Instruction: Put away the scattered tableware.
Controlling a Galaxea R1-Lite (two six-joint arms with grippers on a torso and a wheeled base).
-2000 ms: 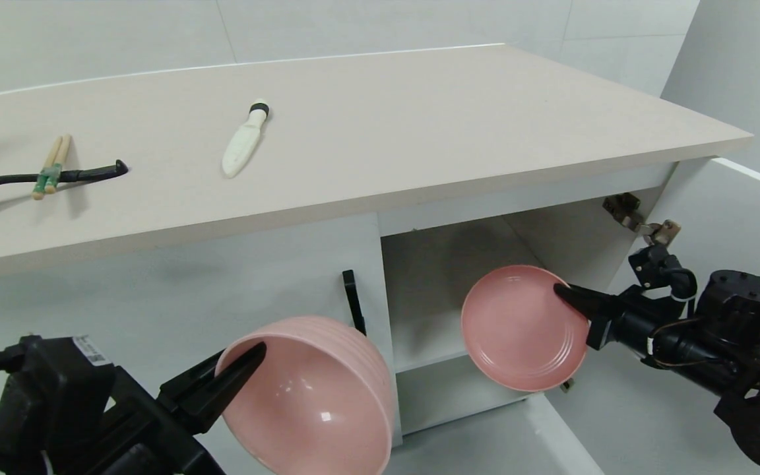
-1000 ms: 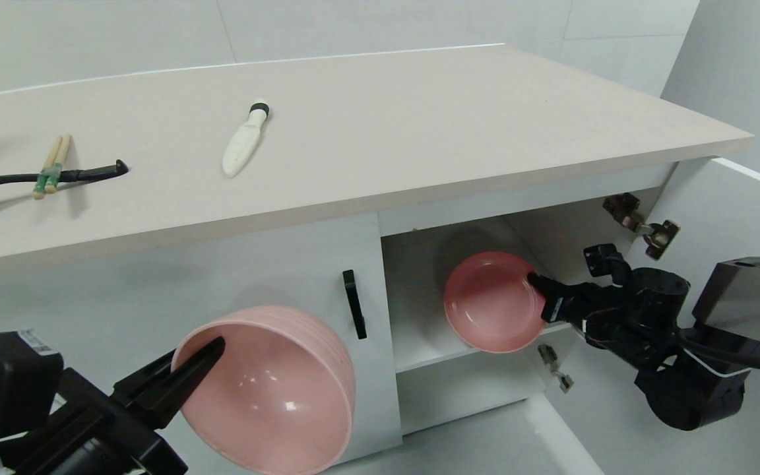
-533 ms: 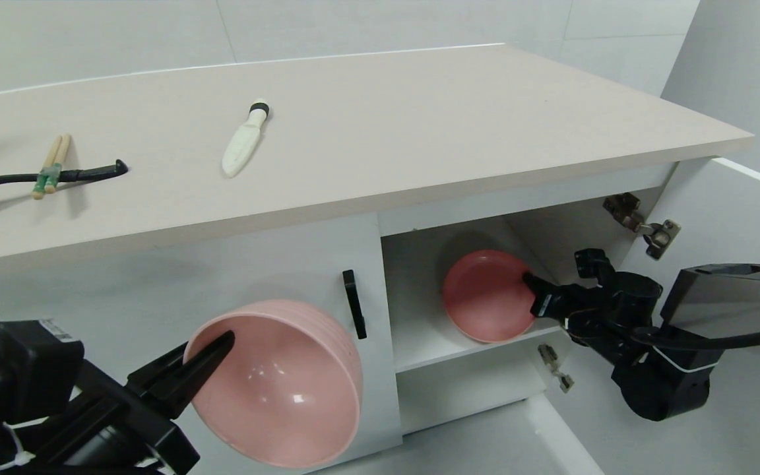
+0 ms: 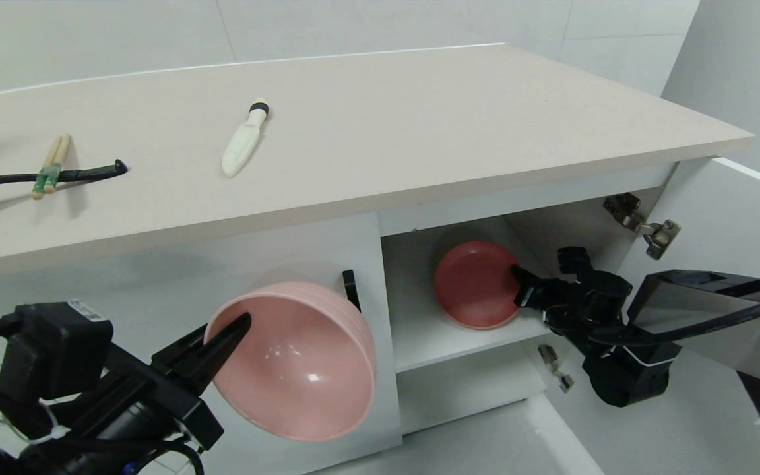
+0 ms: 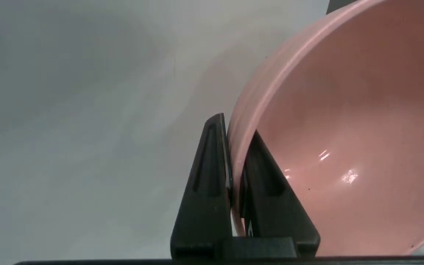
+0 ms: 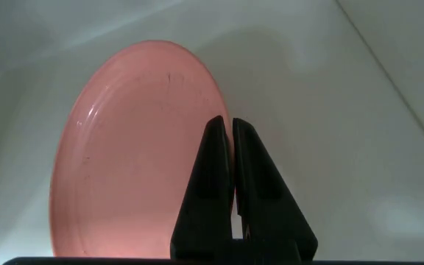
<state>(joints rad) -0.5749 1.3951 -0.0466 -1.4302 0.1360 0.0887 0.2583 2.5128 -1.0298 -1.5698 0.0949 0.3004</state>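
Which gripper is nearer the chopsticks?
Left. The left gripper holds the bowl below and in front of the chopsticks; the right gripper holds the plate in the cabinet, far to their right.

The bowl [image 4: 294,363] looks like glossy plastic: smooth inside, with bright glints, and ribbed on its outer wall. The plate [image 4: 472,284] has the same smooth finish with a softer sheen. The left pincer [image 4: 236,328] and right pincer [image 4: 518,272] are matt black plastic. The desk [image 4: 419,125] top is matt and finely speckled. The cabinet [image 4: 156,284] panels are smooth with a dull sheen, and its hinge [image 4: 644,227] is bare, shiny metal. The chopsticks [image 4: 51,165] look like pale wood. The knife [image 4: 243,142] looks like matt plastic.
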